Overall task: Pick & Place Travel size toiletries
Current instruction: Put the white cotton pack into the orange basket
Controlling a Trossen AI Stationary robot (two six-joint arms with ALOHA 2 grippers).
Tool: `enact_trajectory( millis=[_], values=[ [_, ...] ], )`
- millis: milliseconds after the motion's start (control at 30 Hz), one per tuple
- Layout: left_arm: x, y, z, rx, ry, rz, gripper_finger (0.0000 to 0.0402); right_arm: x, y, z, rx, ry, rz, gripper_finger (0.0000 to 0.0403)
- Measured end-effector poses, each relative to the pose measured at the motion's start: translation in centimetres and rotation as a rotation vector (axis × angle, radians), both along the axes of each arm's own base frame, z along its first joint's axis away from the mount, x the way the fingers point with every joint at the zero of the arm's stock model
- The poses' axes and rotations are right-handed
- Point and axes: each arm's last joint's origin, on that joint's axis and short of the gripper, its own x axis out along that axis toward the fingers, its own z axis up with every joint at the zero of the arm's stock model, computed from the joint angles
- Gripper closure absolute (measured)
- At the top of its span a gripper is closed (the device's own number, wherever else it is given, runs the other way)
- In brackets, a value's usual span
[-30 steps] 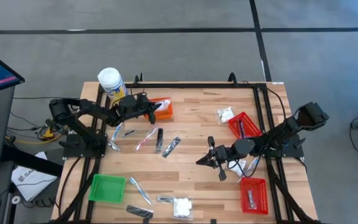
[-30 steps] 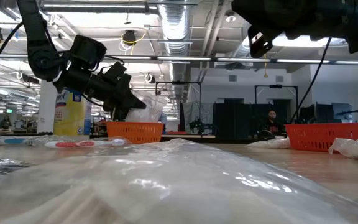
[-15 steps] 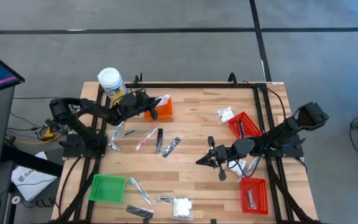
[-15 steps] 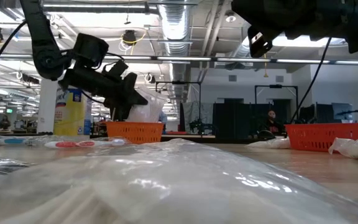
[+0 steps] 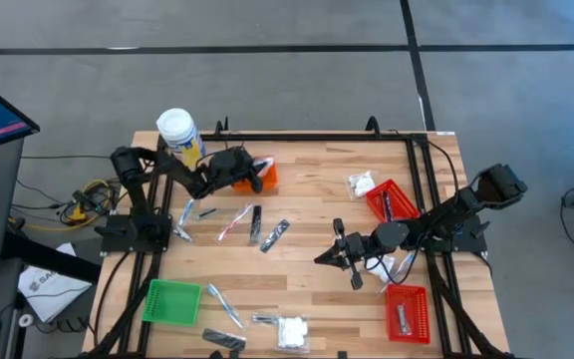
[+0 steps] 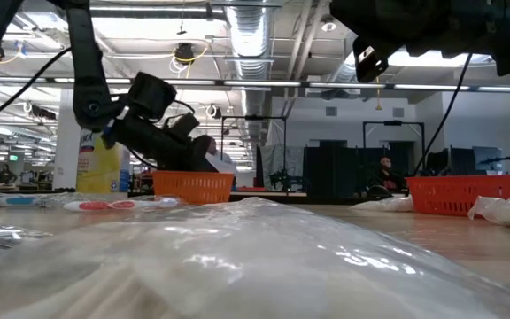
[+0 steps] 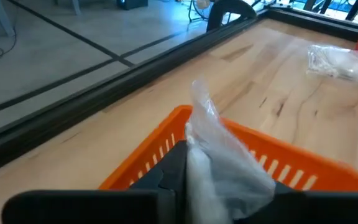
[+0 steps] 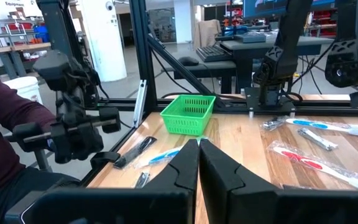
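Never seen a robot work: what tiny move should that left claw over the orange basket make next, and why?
Probably spread its fingers: the left gripper holds a clear-wrapped packet right above the orange basket, so letting go should drop it in.

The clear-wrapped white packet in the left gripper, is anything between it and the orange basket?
Nothing visible: the left gripper holds the clear-wrapped white packet right over the orange mesh basket, at its near rim.

text: none legible | yellow jar label [image 6: 96,168]: print too small to read
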Motion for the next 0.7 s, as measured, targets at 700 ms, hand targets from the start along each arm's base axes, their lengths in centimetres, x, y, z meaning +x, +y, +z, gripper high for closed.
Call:
enact_trajectory(
  millis=[700],
  values=[
    [-2.0, -0.7, 2.7, 0.067, 0.028, -0.015, 0.0327, 0.0, 0.0, -0.1, 0.002, 0.015, -0.001, 0.0395]
  ],
)
